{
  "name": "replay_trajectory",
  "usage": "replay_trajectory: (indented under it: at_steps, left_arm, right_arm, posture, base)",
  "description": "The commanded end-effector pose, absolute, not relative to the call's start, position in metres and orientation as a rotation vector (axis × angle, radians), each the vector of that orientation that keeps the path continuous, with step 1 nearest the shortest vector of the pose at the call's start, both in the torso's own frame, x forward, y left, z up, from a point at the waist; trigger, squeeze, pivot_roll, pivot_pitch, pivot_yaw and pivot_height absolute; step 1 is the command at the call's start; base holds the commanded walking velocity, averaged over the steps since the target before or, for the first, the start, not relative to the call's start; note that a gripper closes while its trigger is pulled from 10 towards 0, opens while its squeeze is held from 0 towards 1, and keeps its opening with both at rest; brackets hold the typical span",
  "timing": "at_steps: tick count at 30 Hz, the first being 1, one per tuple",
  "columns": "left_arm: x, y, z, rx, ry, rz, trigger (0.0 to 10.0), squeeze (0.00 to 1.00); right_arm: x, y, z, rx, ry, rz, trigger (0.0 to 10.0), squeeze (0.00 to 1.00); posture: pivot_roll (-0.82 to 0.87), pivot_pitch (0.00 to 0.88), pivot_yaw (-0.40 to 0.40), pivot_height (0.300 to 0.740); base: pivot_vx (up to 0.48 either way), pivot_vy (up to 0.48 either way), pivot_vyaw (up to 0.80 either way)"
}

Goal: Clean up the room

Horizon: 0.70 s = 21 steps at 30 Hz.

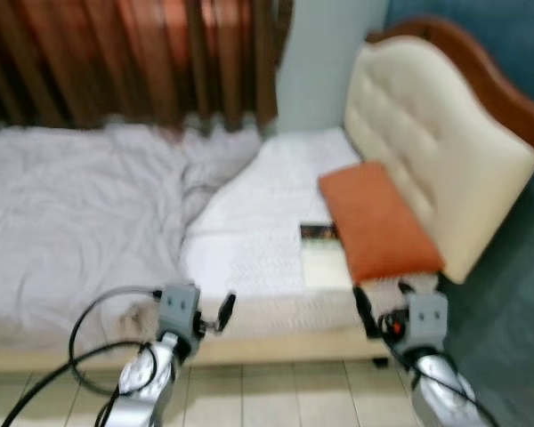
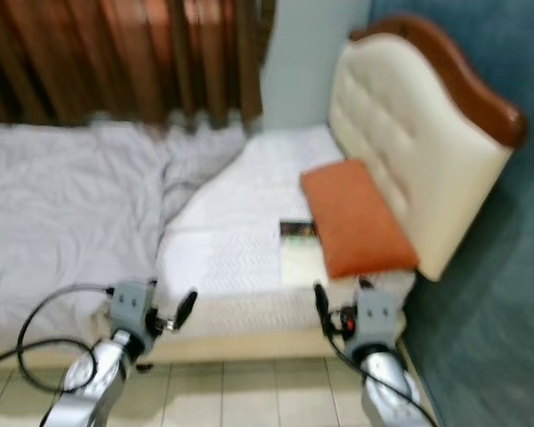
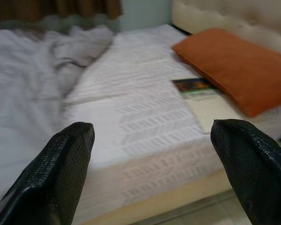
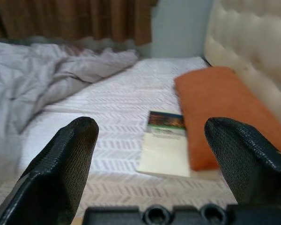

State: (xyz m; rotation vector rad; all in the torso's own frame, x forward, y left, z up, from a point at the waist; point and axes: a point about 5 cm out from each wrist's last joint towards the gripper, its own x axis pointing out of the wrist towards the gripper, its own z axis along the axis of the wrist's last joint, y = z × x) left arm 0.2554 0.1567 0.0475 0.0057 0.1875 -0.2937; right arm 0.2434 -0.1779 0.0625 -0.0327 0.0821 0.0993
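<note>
Book [image 4: 165,143] flat beside plump orange pillow [image 4: 220,110], chevron-textured sheet [image 4: 112,122], both tools spread apart.

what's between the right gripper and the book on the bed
Bare white patterned bedsheet between the open right gripper and the book, seen in the right wrist view.

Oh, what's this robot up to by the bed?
The robot stands at the edge of the bed and has nothing in its grasp yet. Its left hand and right hand are both open and held out low toward the mattress. A book lies on the white cover beside an orange pillow near the headboard. A crumpled grey blanket is heaped on the far side.
</note>
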Motion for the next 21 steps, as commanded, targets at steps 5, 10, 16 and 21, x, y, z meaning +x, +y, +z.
replay_trajectory:
  at_steps: [5, 10, 16, 21]
  left_arm:
    - [0.2573, 0.1511, 0.0488, -0.015, 0.175, -0.311, 10.0, 0.00]
    - [0.2570, 0.1508, 0.0489, -0.022, 0.173, -0.312, 10.0, 0.00]
    - [0.2553, 0.1489, 0.0472, -0.030, 0.180, -0.322, 10.0, 0.00]
    - [0.2581, 0.1480, 0.0483, -0.024, 0.182, -0.333, 10.0, 0.00]
  right_arm:
    - [0.2436, -0.1830, 0.0652, -0.048, 0.068, 0.091, 10.0, 0.00]
    - [0.2426, -0.1834, 0.0641, -0.049, 0.068, 0.091, 10.0, 0.00]
    - [0.2405, -0.1833, 0.0595, -0.052, 0.100, 0.100, 10.0, 0.00]
    - [0.2384, -0.1833, 0.0579, -0.049, 0.103, 0.098, 10.0, 0.00]
  posture:
    - [-0.04, 0.000, -0.009, 0.740]
    - [-0.04, 0.000, -0.009, 0.740]
    - [-0.04, 0.000, -0.008, 0.740]
    - [-0.05, 0.000, -0.003, 0.740]
  base:
    - [0.441, 0.000, 0.00]
    - [0.439, 0.000, 0.00]
    - [0.440, 0.000, -0.40]
    - [0.439, 0.000, -0.80]
